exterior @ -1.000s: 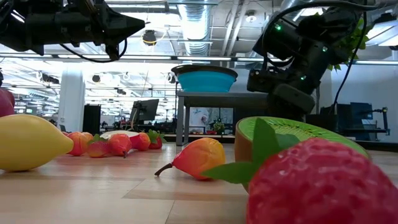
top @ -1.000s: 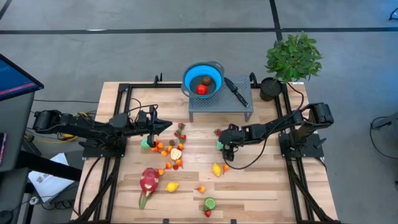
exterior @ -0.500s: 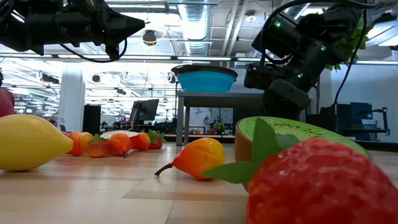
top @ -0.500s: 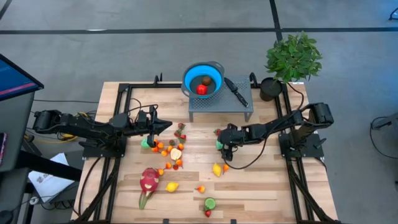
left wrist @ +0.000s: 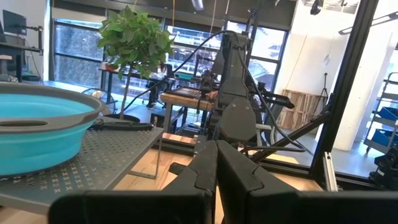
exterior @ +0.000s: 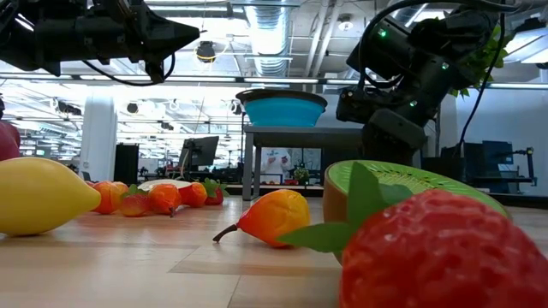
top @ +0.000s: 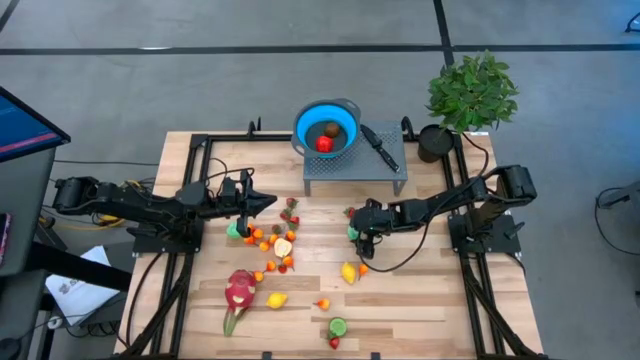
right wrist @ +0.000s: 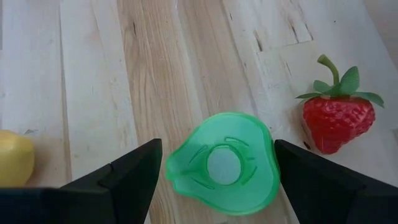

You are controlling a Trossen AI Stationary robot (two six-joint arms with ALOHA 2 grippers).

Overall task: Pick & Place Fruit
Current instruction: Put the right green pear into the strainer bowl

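Small toy fruits lie scattered on the wooden table: an orange and red cluster (top: pixel 272 245), a dragon fruit (top: pixel 239 290), two lemons (top: pixel 277 299) (top: pixel 348 272), and a kiwi half (top: pixel 337 326) near the front. My right gripper (top: pixel 356 231) points down, open, over a green fruit piece (right wrist: pixel 221 163) lying flat on the wood. One finger (right wrist: pixel 127 177) stands on each side of the piece, very close to its edges. A strawberry (right wrist: pixel 339 121) lies just beside it. My left gripper (top: pixel 272 201) hovers shut above the table's left half, nothing in it.
A blue bowl (top: pixel 326 128) holding a red and a brown fruit stands on a grey perforated stand (top: pixel 355 172) at the far middle, with a black-handled knife (top: pixel 380 147) beside it. A potted plant (top: pixel 470 92) stands at the far right corner. Bare wood lies at the near right.
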